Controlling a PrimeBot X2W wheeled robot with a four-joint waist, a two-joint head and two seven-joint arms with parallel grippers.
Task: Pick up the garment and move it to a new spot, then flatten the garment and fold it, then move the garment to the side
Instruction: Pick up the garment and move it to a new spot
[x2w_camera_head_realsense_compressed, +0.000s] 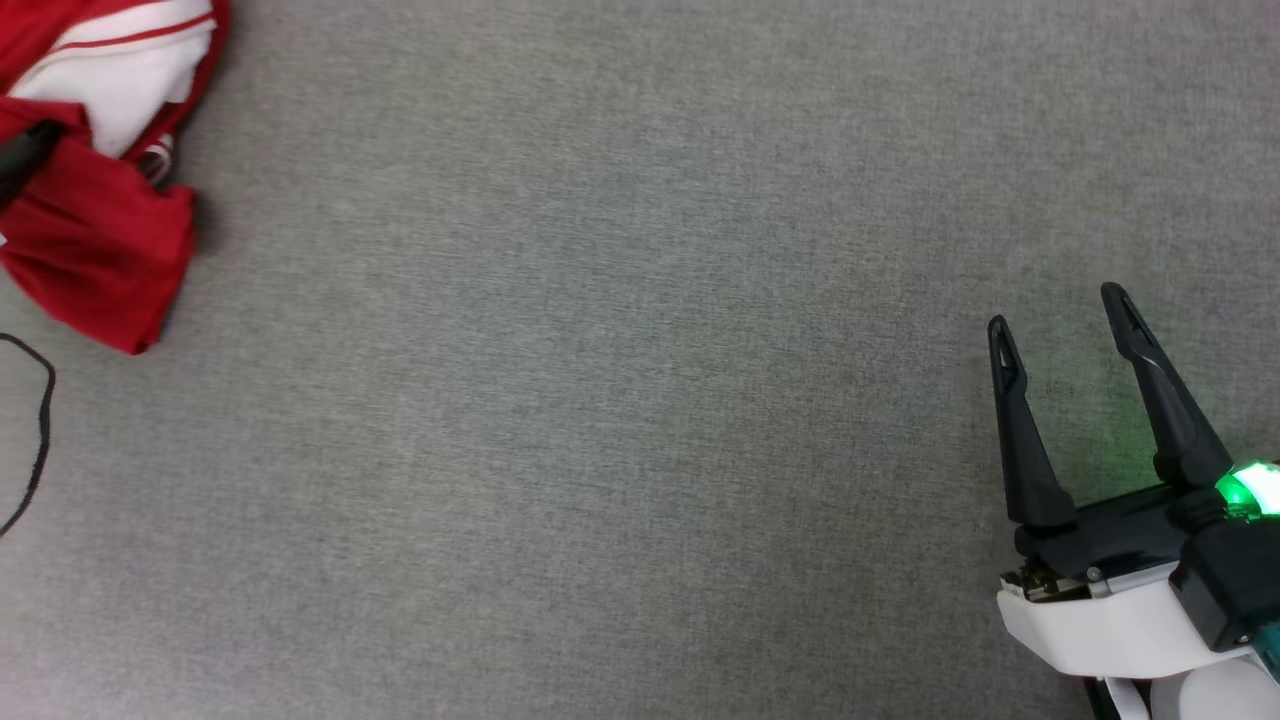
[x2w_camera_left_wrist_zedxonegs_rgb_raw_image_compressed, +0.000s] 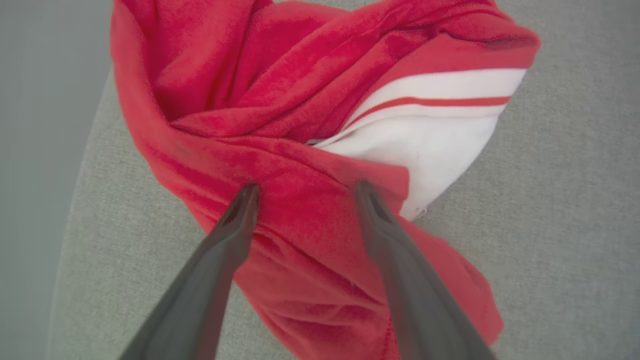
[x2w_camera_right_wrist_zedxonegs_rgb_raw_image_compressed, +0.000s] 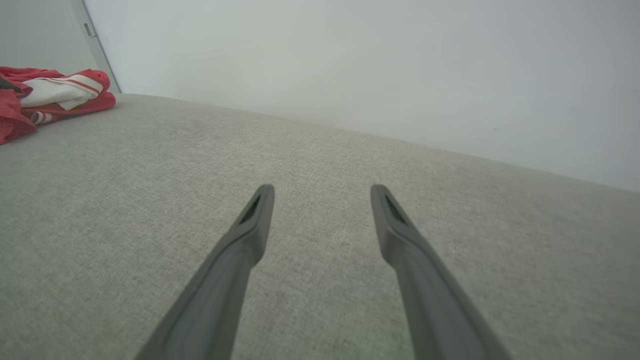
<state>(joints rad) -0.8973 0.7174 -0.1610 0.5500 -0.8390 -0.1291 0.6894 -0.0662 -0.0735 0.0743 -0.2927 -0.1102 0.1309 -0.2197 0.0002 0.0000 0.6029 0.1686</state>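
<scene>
The garment (x2w_camera_head_realsense_compressed: 90, 230) lies crumpled at the far upper left of the head view, red cloth with a white striped sleeve on top. In the left wrist view my left gripper (x2w_camera_left_wrist_zedxonegs_rgb_raw_image_compressed: 305, 192) hangs open right over the garment (x2w_camera_left_wrist_zedxonegs_rgb_raw_image_compressed: 300, 130), a red fold lying between and under its fingertips. One dark finger (x2w_camera_head_realsense_compressed: 22, 160) of it pokes in at the left edge of the head view. My right gripper (x2w_camera_head_realsense_compressed: 1060, 315) stands open at the lower right, far from the shirt. In the right wrist view the right gripper (x2w_camera_right_wrist_zedxonegs_rgb_raw_image_compressed: 322, 195) has bare cloth below it and the garment (x2w_camera_right_wrist_zedxonegs_rgb_raw_image_compressed: 55, 95) lies far off left.
The work surface (x2w_camera_head_realsense_compressed: 620, 400) is a wide grey fabric top. A thin black cable (x2w_camera_head_realsense_compressed: 40, 430) loops in at its left edge. The surface's far edge meets a pale wall (x2w_camera_right_wrist_zedxonegs_rgb_raw_image_compressed: 350, 60), and its left edge (x2w_camera_left_wrist_zedxonegs_rgb_raw_image_compressed: 85, 165) drops off beside the shirt.
</scene>
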